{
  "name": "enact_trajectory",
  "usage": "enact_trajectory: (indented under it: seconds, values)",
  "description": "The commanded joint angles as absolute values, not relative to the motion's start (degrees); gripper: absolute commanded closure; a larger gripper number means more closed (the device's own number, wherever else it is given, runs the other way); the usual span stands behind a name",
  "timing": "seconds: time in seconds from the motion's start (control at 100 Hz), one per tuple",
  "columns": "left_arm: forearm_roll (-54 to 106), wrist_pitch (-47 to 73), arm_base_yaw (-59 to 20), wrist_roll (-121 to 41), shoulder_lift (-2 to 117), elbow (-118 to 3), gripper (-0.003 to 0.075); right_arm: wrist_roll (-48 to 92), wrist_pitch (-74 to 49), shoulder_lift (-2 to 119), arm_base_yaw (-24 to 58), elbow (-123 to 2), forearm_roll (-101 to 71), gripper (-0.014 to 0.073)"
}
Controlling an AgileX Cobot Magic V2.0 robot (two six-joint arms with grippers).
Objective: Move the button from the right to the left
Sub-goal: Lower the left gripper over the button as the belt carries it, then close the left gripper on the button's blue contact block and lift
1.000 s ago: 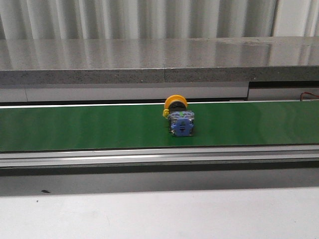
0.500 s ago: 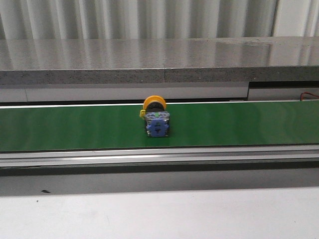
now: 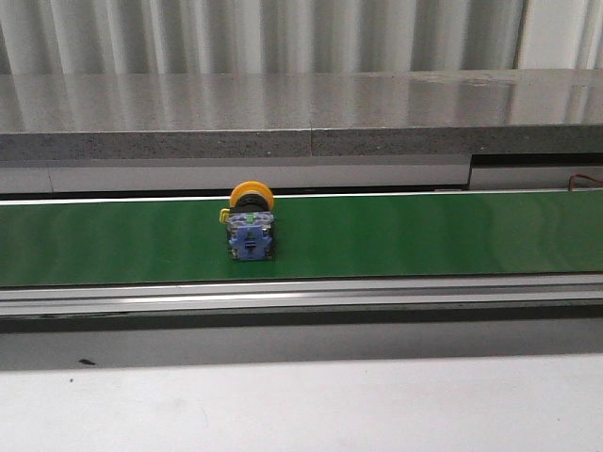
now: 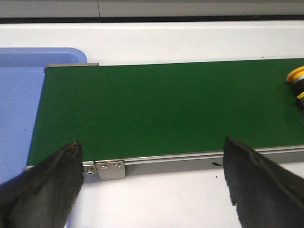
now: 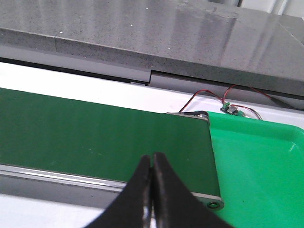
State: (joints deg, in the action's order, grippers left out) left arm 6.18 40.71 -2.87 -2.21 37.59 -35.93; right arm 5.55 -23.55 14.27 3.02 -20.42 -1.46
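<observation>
Evidently the push-button switch (image 3: 251, 224) rides the green conveyor belt (image 3: 424, 235) unheld, lying on its side a little left of the belt's middle, yellow cap toward twelve o'clock and grey-blue block toward six. The left tool (image 4: 152, 190) waits with fingers spread wide and empty at the belt's left end beside a blue tray (image 4: 19, 95), probably to catch the switch there. The right tool (image 5: 151, 190), pressed closed on nothing, idles by the green tray (image 5: 266, 161).
</observation>
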Motion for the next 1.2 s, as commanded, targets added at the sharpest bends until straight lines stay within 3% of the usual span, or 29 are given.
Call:
enact_trajectory:
  seconds: [0.0, 0.67, 1.19]
  values:
    - [8.57, 40.41, -2.85, -1.85, 41.80, -41.17, 0.0136, 5.90, -18.74, 14.65, 3.20, -21.82, -1.15, 0.0662]
    - [17.35, 58.93, -3.69, 0.00, 72.36, -61.97, 0.0139, 5.90, -18.74, 14.65, 3.20, -21.82, -1.15, 0.0662]
    - [7.75, 60.41, -22.10, 15.85, 87.37, -72.34, 0.0140, 5.90, -18.74, 14.65, 3.20, -21.82, -1.15, 0.0662]
